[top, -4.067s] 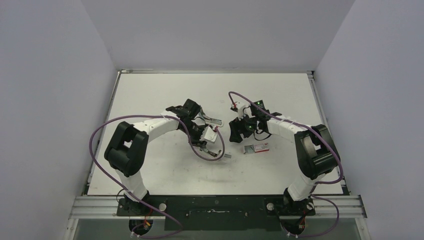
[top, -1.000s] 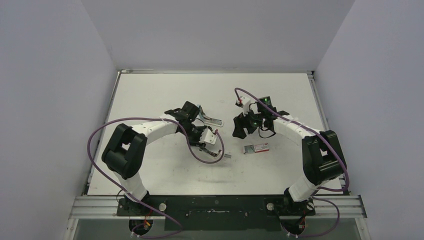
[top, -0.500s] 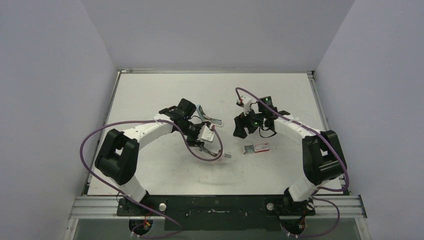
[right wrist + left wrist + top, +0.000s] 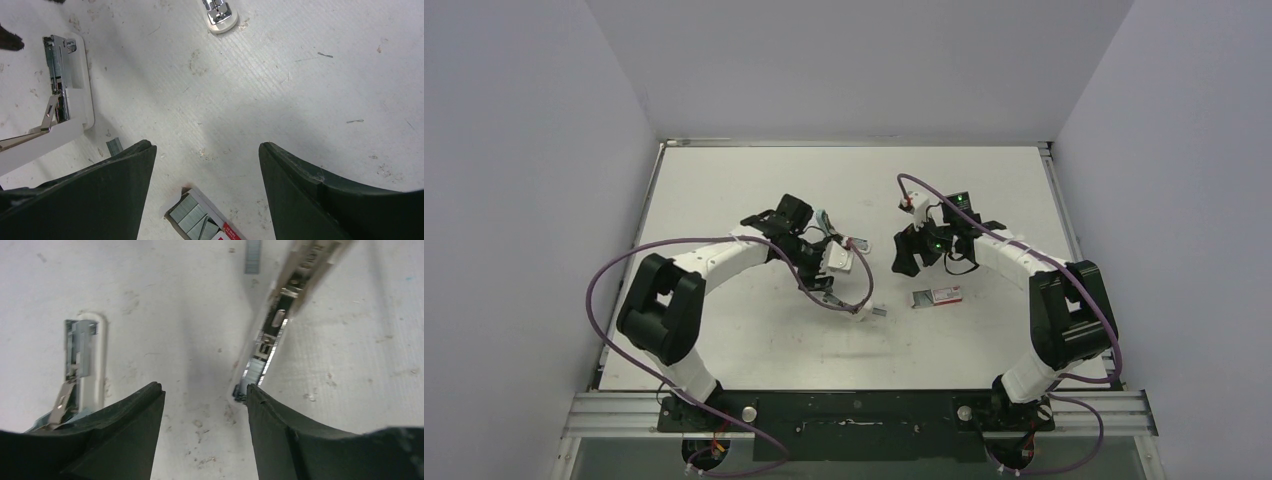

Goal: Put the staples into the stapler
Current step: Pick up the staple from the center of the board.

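While our left gripper [image 4: 204, 390] hangs spread and empty over the opened stapler [image 4: 92, 365], our right gripper [image 4: 206, 146] stands spread above the staples [image 4: 192, 214] in their box [image 4: 231, 233].

Robot lab cell: white table [image 4: 724, 345], plain pale walls [image 4: 524, 200].

Bare table [image 4: 190, 315] runs up the middle of the left wrist view, hemmed in by 2 open staplers [image 4: 82, 355]: 1 at left, the other tilted at upper right. In the right wrist view, centre and right lie free. The staple box [image 4: 202, 220] crowds the bottom edge, and a loose staple strip [image 4: 115, 146] lies lower left.
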{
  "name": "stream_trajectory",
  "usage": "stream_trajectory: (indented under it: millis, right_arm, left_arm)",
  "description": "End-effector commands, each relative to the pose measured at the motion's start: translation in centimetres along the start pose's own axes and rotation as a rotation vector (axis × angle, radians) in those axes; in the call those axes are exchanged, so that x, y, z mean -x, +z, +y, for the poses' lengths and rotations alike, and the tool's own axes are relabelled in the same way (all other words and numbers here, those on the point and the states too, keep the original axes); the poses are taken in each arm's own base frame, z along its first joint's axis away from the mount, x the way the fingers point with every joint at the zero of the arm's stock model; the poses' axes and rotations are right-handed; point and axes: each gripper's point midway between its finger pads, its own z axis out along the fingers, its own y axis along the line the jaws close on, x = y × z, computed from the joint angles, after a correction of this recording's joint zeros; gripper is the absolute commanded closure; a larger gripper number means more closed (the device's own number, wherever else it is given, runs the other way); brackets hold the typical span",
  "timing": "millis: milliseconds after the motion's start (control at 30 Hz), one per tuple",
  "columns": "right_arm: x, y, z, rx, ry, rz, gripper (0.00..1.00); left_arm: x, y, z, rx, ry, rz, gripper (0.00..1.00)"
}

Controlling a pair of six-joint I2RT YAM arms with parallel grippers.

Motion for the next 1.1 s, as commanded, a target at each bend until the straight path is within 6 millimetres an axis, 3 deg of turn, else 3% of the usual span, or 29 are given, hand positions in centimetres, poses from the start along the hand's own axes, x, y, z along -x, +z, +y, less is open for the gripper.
stream_trajectory:
  millis: [0,67,267,400,600,800,1067]
  right_arm:
    - [2.3,-0.7,-0.2,0.006,-0.059,-0.055,0.22]
    - [2.1,-0.5,0.1,0.028,-0.078,-0.036,0.20]
    - [-1.4,0.0,2.9,0.153,-0.256,0.111,0.19]
    - [-3.6,0.0,5.0,0.216,-0.362,0.140,0.18]
    - [-5.0,-0.4,6.8,0.215,-0.524,0.105,0.18]
    - [-6.1,0.7,7.9,0.216,-0.582,0.108,0.19]
    - [-6.4,2.6,8.5,0.190,-0.588,0.132,0.24]
  left_arm:
    - [3.3,-3.6,5.4,0.240,-0.059,-0.135,0.40]
    - [3.8,-4.6,6.4,0.305,-0.099,-0.167,0.39]
    - [4.5,-7.5,7.4,0.437,-0.239,-0.259,0.35]
    - [3.9,-10.2,8.0,0.526,-0.356,-0.320,0.32]
    - [1.9,-13.2,8.6,0.641,-0.421,-0.332,0.30]
    - [0.4,-14.5,9.2,0.706,-0.471,-0.329,0.30]
    - [-0.3,-14.9,9.5,0.738,-0.480,-0.327,0.30]
